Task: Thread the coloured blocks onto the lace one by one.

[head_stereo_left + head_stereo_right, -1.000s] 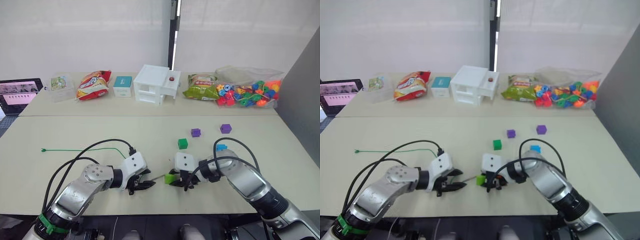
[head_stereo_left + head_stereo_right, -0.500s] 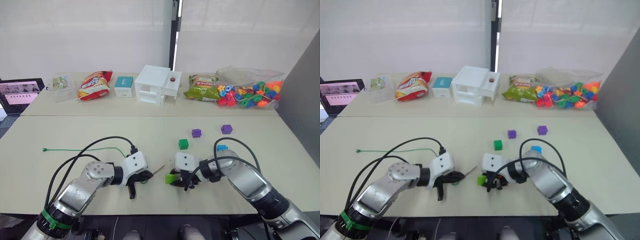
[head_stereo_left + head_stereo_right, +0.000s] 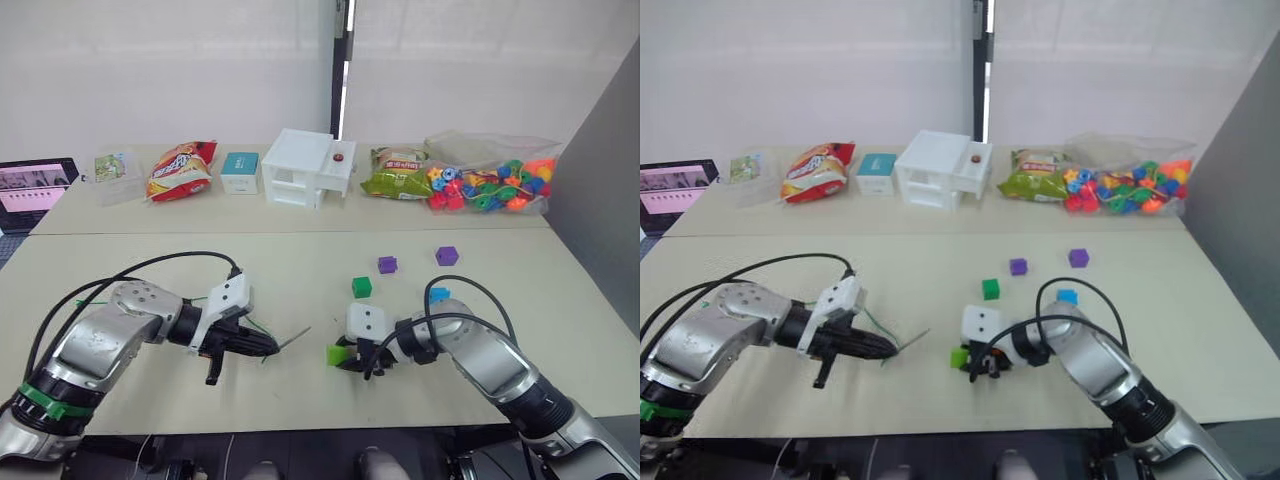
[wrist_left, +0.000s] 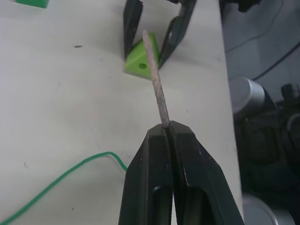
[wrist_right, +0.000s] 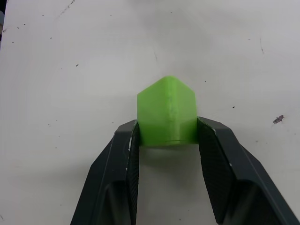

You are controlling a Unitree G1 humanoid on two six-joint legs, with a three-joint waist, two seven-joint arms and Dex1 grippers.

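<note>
My left gripper is pinched tight on the lace by its stiff grey tip, which points straight ahead at the lime green block that my right gripper clamps above the table just beyond.

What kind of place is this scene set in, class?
Probably a robot test room: plain white curtains, a laptop at one table's edge, and snack bags and a bead bag lined up as props.
</note>
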